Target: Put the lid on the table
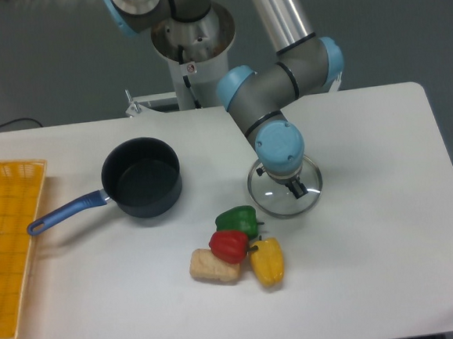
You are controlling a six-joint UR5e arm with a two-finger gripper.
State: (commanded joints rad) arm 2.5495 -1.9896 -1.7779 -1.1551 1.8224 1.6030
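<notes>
The lid (309, 185), a round clear glass disc with a thin silver rim, lies low over the white table (372, 229), right of centre. My gripper (285, 187) points down at a slight tilt over the lid's middle and hides the knob. The fingers are well open and do not grip the knob, but I cannot tell whether the lid rests on the table. The dark blue saucepan (142, 178) stands uncovered to the left, its blue handle (65, 213) pointing front-left.
A green pepper (238, 219), a red pepper (229, 246), a yellow pepper (267, 262) and a pale bread-like piece (212, 267) cluster just in front of the lid. A yellow mesh tray (8, 242) sits at the left edge. The arm's base stands at the back.
</notes>
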